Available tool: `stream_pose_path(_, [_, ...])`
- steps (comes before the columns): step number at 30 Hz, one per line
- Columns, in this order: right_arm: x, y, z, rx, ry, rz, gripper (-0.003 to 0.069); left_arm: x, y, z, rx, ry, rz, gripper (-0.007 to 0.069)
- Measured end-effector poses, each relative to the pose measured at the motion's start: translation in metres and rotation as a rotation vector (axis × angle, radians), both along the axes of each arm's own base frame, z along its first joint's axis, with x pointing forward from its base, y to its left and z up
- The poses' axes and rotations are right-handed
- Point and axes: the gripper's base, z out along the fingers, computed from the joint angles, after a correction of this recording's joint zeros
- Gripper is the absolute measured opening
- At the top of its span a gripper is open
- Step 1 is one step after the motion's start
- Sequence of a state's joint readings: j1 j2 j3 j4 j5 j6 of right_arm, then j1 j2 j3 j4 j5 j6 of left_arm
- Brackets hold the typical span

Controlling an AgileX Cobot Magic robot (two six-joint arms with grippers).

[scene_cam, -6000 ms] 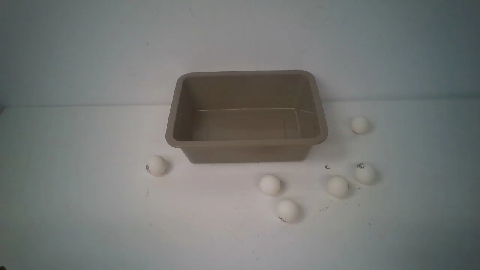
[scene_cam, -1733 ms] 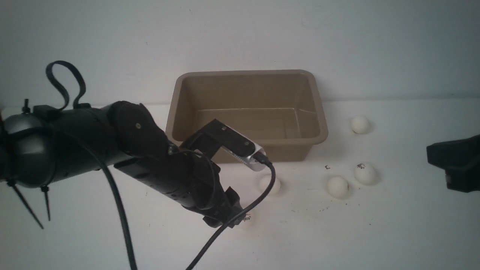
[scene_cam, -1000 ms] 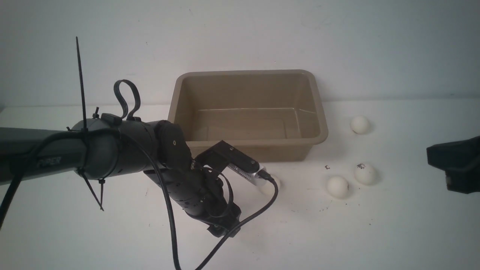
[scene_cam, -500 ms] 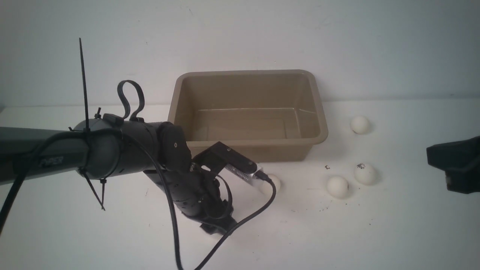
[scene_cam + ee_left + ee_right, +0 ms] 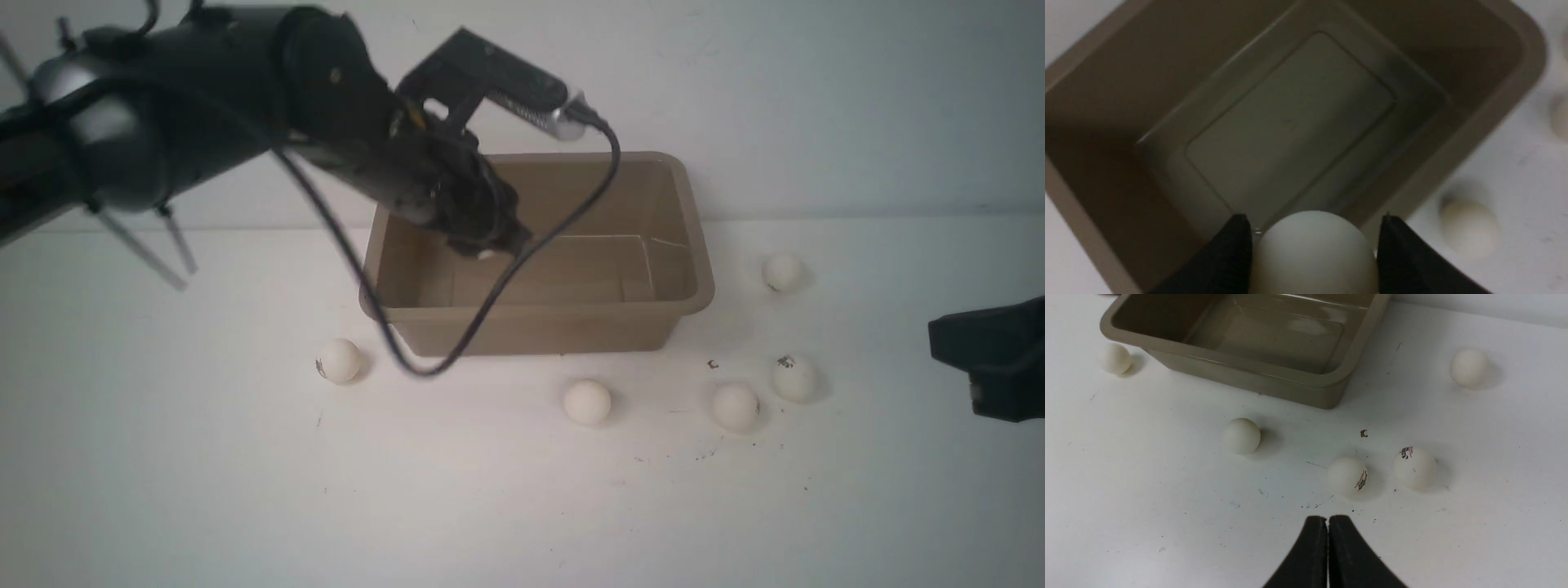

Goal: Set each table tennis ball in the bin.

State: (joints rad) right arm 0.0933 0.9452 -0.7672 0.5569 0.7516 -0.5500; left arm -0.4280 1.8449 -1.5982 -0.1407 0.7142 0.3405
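Observation:
The taupe bin [image 5: 539,312] stands at the middle of the table, with nothing on its floor [image 5: 1290,122]. My left gripper [image 5: 488,243] hangs over the bin's left half, shut on a table tennis ball [image 5: 1312,253] that sits between its two black fingers [image 5: 1231,257]. Several more balls lie on the table: one left of the bin [image 5: 340,360], one in front [image 5: 587,402], a pair at the front right [image 5: 735,407] [image 5: 793,377], and one to the right [image 5: 783,272]. My right gripper [image 5: 1327,519] is shut and empty, above the table near the pair [image 5: 1347,476] [image 5: 1414,467].
The right arm [image 5: 992,355] shows as a black block at the right edge. The left arm's cable [image 5: 457,343] loops down over the bin's front rim. A white wall rises behind the bin. Small dark specks [image 5: 1364,433] mark the table.
The left arm has lifted from the table in front of the bin and swung back over it, carrying a ball. The ball left of the bin shows again. The right arm is now still.

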Motion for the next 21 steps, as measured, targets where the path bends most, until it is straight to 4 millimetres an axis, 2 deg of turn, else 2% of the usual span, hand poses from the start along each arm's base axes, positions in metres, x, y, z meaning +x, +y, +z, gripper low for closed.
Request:
stream_pose_path(3, [0.000, 0.000, 0.000, 0.000, 0.000, 0.000, -0.0006, 0.031, -0.005, -0.020, 0.081, 0.028, 0.010, 0.0352])
stream_pose_path(4, [0.000, 0.000, 0.000, 0.000, 0.000, 0.000, -0.0006, 0.042, -0.009, -0.033, 0.107, 0.047, 0.008, 0.0352])
stream_pose_path(5, [0.000, 0.000, 0.000, 0.000, 0.000, 0.000, -0.0006, 0.045, -0.010, -0.034, 0.111, 0.046, 0.007, 0.0352])
stream_pose_path(6, [0.000, 0.000, 0.000, 0.000, 0.000, 0.000, -0.0006, 0.053, -0.014, -0.044, 0.120, 0.061, 0.007, 0.0352])
stream_pose_path(11, [0.000, 0.000, 0.000, 0.000, 0.004, 0.002, -0.0006, 0.071, -0.023, -0.074, 0.128, 0.112, 0.004, 0.0352])
stream_pose_path(13, [-0.001, 0.000, -0.001, -0.001, 0.014, 0.008, -0.0006, 0.075, -0.027, -0.084, 0.114, 0.135, -0.002, 0.0388])
stream_pose_path(17, [-0.002, 0.001, -0.001, -0.002, 0.020, 0.012, -0.0006, 0.073, -0.027, -0.088, 0.124, 0.172, -0.016, 0.0502])
stream_pose_path(21, [-0.002, 0.001, -0.001, -0.002, 0.020, 0.012, -0.0006, 0.068, -0.016, -0.069, 0.183, 0.206, -0.024, 0.0523])
